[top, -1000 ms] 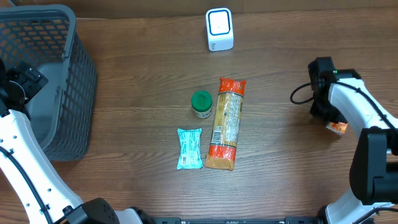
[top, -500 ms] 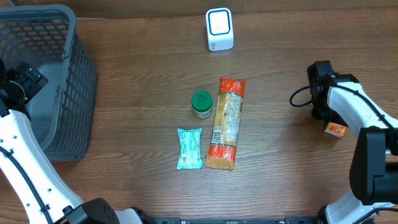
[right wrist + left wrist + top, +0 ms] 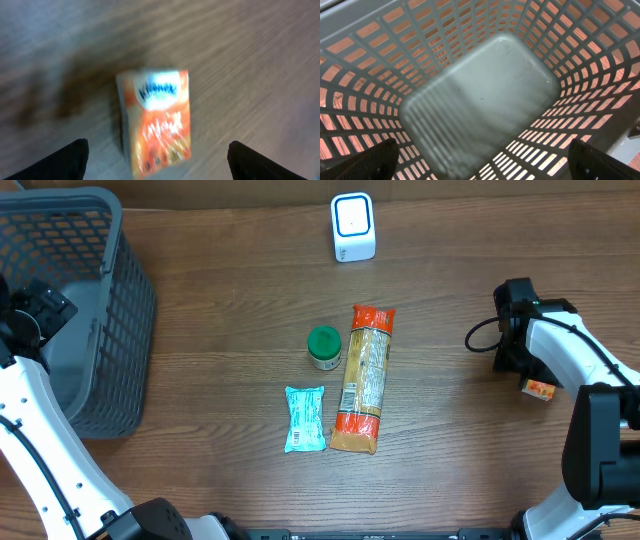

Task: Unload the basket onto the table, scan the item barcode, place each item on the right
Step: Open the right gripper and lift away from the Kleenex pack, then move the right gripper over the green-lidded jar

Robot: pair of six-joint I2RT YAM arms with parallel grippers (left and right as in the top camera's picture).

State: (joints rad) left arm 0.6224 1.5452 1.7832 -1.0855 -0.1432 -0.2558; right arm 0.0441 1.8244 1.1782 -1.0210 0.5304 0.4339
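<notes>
Right gripper (image 3: 159, 161): jaws spread wide, nothing held.
Tissue pack (image 3: 156, 119): flat on the table (image 3: 260, 60), between and just ahead of those jaws, clear of both fingers.
Long axis: across the jaws' closing line, slightly tilted.
Nearer arm: right; left gripper (image 3: 485, 161), released, hangs over the basket (image 3: 485, 90).
Change: right jaws were clenched a second ago and are now parted; pack unmoved.
</notes>
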